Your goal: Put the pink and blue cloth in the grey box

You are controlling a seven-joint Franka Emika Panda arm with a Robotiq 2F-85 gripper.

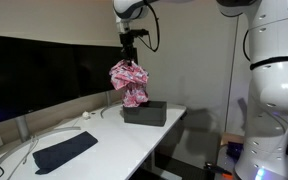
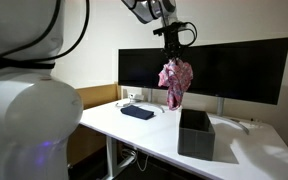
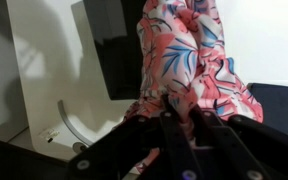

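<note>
The pink patterned cloth hangs bunched in the air from my gripper, which is shut on its top. It dangles just above the near end of the grey box. In an exterior view the pink cloth hangs beside and above the grey box. The navy cloth lies flat on the white table; it also shows as a dark patch. In the wrist view the pink cloth fills the middle, pinched between the fingers, with the grey box behind it.
A white table carries a long dark monitor along the wall. A white cable curves across the table near the navy cloth. The robot's white body stands beside the table edge.
</note>
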